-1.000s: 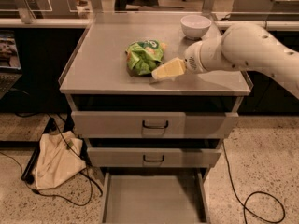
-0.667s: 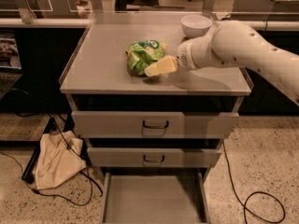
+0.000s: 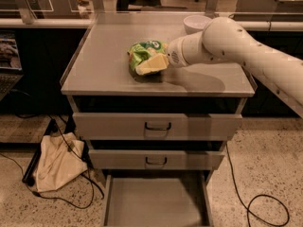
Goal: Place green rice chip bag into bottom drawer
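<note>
The green rice chip bag (image 3: pixel 141 53) lies crumpled on the grey cabinet top (image 3: pixel 104 60), near its middle. My gripper (image 3: pixel 152 64) reaches in from the right on the white arm (image 3: pixel 236 46) and sits against the bag's front right side, covering part of it. The bottom drawer (image 3: pixel 156 202) is pulled out at floor level below the cabinet, and its flat grey floor shows nothing in it.
A white bowl (image 3: pixel 196 23) stands at the back right of the cabinet top, behind the arm. The two upper drawers (image 3: pixel 157 126) are shut. A beige cloth bag (image 3: pixel 57 162) and black cables (image 3: pixel 255 207) lie on the floor on either side.
My gripper has moved left along the cabinet top and now overlaps the bag's right side. The bag has stayed in place.
</note>
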{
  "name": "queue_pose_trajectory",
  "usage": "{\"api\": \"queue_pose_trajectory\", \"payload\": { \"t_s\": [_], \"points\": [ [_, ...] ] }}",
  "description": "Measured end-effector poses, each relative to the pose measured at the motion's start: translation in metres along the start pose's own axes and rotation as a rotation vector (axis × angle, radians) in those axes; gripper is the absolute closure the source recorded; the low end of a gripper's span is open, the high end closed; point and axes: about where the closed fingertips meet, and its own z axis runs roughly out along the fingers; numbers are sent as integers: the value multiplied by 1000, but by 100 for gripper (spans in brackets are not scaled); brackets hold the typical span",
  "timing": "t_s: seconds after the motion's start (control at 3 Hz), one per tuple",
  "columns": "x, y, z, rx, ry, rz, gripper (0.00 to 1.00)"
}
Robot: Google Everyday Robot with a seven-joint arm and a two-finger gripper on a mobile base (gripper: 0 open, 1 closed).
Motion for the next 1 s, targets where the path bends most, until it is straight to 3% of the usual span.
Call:
{"api": "queue_pose_trajectory", "payload": {
  "t_s": [0.33, 1.0],
  "points": [
    [-1, 0, 0, -1, -1, 0, 19],
    [-1, 0, 0, -1, -1, 0, 65]
  ]
}}
